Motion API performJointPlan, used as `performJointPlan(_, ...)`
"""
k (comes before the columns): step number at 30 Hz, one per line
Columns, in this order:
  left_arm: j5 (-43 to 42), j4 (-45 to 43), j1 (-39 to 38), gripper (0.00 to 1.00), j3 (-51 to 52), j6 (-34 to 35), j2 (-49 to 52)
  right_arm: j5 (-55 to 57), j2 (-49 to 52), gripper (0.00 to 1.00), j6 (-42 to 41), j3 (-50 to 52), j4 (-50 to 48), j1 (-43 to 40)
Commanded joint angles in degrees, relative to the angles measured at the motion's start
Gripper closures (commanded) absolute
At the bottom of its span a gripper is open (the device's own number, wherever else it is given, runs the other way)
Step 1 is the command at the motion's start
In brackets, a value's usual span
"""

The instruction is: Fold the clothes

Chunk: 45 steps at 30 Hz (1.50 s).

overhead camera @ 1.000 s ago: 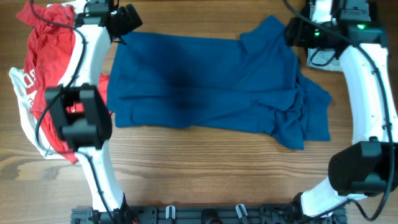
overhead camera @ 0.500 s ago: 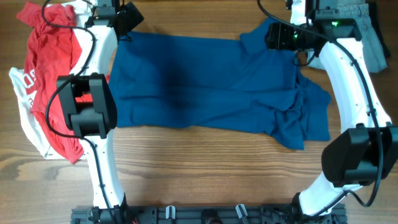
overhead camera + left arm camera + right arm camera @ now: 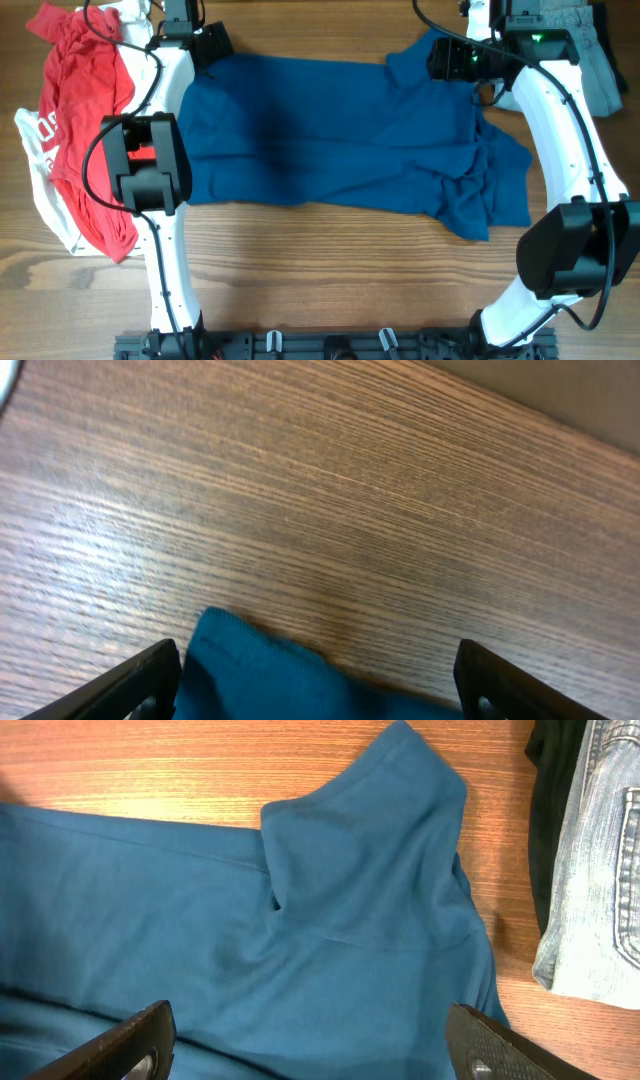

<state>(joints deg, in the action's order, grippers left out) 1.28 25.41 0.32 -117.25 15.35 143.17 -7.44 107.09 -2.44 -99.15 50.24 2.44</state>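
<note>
Both L fingers (image 3: 120, 685) wide | shirt (image 3: 260, 680) corner between | table (image 3: 330, 270) front bare

In the overhead view, the denim jeans (image 3: 605, 75) at 2 o'clock are cut by the frame edge and part-hidden behind the right arm (image 3: 568, 125), the red shirt (image 3: 85, 90) at 10 o'clock lies partly under the left arm (image 3: 150, 175), and the left wrist view crops the dark blue shirt (image 3: 270, 680) at 6 o'clock.
</note>
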Motion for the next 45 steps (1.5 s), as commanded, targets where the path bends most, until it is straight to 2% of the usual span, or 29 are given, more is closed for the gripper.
performJointPlan(1,1.4,-0.61,-0.11,0.13,-1.16,-6.56,1.14,0.66,1.27,0.13,0.83,-0.85,-0.11,0.02)
performJointPlan(8,1.4,-1.07,-0.09,0.16,-1.16,-7.76,3.32,0.66,1.27,0.14,0.83,-0.85,-0.11,0.02)
performJointPlan(14,1.99,-1.31,-0.09,0.25,-1.16,-8.76,4.0,0.68,1.27,0.14,0.83,-0.85,-0.17,0.0)
performJointPlan(20,2.29,-1.81,-0.11,0.64,-1.16,-8.74,3.98,1.55,1.27,0.18,0.7,-0.85,-0.79,0.0)
performJointPlan(21,2.6,-1.86,-0.11,0.77,-1.16,-8.72,3.98,1.81,1.27,0.19,0.46,-0.85,-1.05,0.0)
performJointPlan(23,3.43,-1.68,-0.11,0.96,-1.16,-8.44,3.87,2.82,1.36,0.22,-0.87,-0.85,-2.01,-0.04)
performJointPlan(30,13.0,6.69,0.11,0.96,-1.16,-1.7,-0.85,3.45,5.99,0.23,-0.52,-0.85,-11.54,-0.66)
performJointPlan(35,13.11,13.77,0.42,0.96,-1.16,3.26,-5.55,3.85,15.63,0.22,-0.28,-0.87,-22.58,-1.9)
performJointPlan(40,9.68,18.23,0.11,0.96,-1.16,3.61,-7.15,3.82,23.91,0.2,-0.61,-0.87,-33.59,-2.34)
performJointPlan(45,9.49,20.85,-0.66,0.96,-1.16,3.63,-7.17,3.87,28.22,0.18,-1.07,-0.9,-39.82,-2.36)
